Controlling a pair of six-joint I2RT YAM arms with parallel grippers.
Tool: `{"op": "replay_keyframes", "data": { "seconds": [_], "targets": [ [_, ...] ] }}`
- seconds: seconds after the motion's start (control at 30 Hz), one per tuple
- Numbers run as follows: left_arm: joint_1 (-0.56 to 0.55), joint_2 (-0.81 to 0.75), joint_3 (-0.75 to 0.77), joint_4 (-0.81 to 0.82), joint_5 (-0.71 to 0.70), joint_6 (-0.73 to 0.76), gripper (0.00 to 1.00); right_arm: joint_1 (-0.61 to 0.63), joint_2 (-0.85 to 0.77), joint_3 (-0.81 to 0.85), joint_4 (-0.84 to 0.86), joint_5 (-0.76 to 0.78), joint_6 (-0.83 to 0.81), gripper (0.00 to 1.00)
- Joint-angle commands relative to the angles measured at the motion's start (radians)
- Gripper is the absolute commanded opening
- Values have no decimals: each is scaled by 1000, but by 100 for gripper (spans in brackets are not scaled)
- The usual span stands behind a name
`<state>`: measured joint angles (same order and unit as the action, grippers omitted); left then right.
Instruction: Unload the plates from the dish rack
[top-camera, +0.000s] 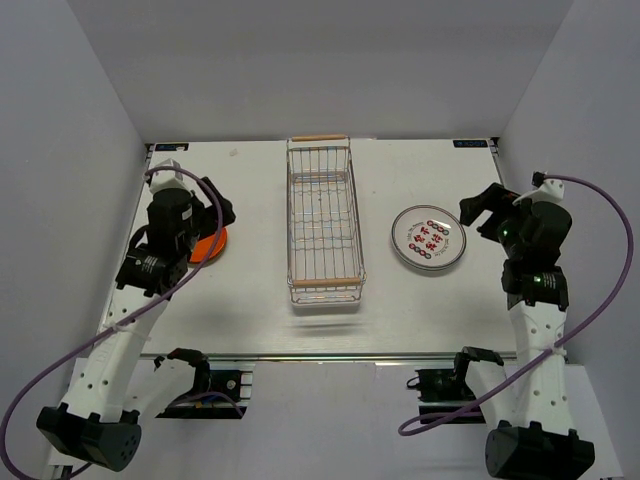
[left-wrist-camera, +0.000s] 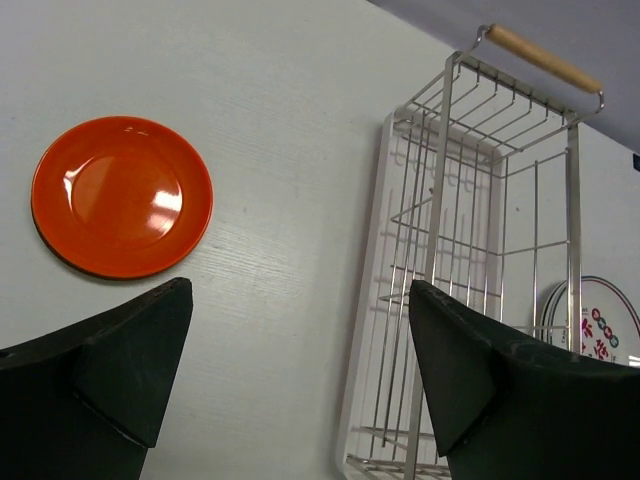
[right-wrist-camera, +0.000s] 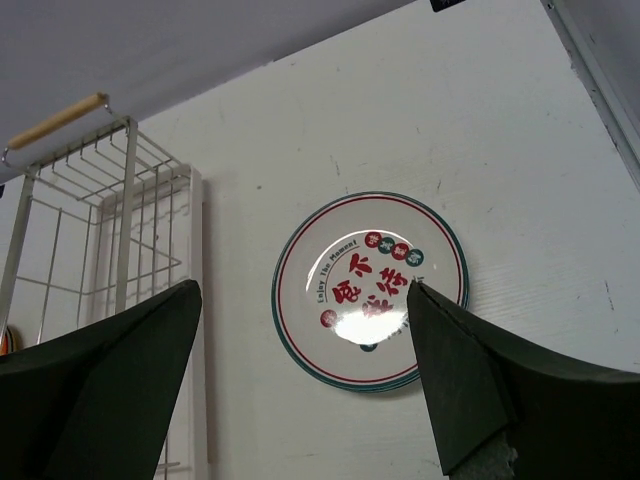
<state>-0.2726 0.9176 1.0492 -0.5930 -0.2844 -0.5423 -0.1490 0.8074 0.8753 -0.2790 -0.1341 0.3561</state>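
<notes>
The dish rack (top-camera: 323, 222), a silver wire basket with wooden handle bars, stands mid-table and holds no plates. An orange plate (top-camera: 212, 244) lies flat to its left, partly under my left arm. A white teal-rimmed plate (top-camera: 429, 238) with red and dark marks lies to the rack's right. My left gripper (top-camera: 222, 212) hovers open above the orange plate (left-wrist-camera: 122, 196), nothing between its fingers. My right gripper (top-camera: 478, 212) is open too, just right of the teal-rimmed plate (right-wrist-camera: 368, 290) and above it, holding nothing. Other plates are not in view.
The rack (left-wrist-camera: 480, 260) rests on a white drip tray (left-wrist-camera: 365, 330). Grey walls close in the table on three sides. Purple cables loop from both arms near the front edge (top-camera: 330, 355).
</notes>
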Motion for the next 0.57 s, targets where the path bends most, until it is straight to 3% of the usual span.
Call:
{"op": "replay_keyframes", "data": {
  "seconds": [0.0,0.53],
  "targets": [
    [-2,-22,11,-36,1,-4,98,3,-39,-45,37,-1,-20,89],
    [-2,-100,-31,5,-24,-7,98,2,29,-39,27,4,-32,89]
  ]
}}
